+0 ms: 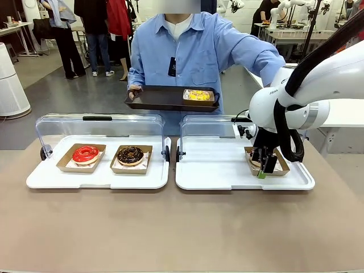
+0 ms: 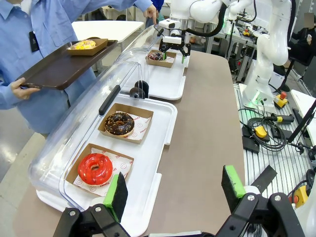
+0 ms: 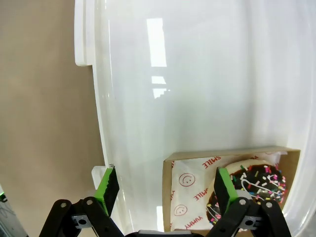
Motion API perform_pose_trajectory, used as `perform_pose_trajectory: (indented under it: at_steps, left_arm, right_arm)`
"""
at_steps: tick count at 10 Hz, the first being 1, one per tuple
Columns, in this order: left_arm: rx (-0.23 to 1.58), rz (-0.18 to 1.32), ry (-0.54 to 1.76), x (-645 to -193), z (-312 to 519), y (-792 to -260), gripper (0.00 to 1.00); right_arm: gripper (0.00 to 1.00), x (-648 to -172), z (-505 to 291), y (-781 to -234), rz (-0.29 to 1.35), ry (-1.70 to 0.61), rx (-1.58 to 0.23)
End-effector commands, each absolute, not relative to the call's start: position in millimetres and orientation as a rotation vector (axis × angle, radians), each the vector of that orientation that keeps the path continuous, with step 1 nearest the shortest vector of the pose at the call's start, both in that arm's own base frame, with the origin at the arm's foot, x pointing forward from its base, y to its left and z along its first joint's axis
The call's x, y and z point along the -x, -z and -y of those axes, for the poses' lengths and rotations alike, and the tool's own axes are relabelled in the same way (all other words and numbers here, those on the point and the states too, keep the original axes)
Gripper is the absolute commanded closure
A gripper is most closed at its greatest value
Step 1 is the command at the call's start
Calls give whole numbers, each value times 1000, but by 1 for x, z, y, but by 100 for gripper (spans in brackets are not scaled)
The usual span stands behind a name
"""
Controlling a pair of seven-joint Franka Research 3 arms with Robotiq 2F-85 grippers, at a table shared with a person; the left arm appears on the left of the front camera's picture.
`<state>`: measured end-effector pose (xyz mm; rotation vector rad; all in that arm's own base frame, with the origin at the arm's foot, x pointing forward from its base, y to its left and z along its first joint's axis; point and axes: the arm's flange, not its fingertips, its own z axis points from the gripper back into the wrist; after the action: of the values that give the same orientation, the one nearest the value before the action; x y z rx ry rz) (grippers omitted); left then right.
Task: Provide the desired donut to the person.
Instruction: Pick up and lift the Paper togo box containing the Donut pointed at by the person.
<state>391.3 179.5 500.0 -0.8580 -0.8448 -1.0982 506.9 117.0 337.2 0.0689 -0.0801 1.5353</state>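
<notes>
The right claw [image 3: 165, 183] hangs wide open over the sprinkled donut [image 3: 256, 190], which sits in its cardboard box [image 3: 195, 159] on the white tray [image 1: 216, 170]. One finger stands outside the box wall, the other over the donut's edge — closing here could smear the icing or buckle the thin card. The person [image 1: 193, 51] holds out a dark tray [image 1: 159, 98]; the left claw [image 2: 175, 187], also wide, holds nothing.

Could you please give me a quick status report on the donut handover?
Right hand open, straddling sprinkle donut box edge, not gripping. Left hand open, holding nothing. Person's tray held out, lid raised.
</notes>
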Motion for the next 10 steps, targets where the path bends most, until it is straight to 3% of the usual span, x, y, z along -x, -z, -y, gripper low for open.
perform_pose_trajectory:
  at_steps: [1,10]
  left_arm:
    - [861,872,1112,-390,-180,-500,0]
    - [861,872,1112,-390,-180,-500,0]
  right_arm:
    - [0,-512,-117,-332,83,-1538,-76]
    - [0,-517,-119,-315,47,-1534,-67]
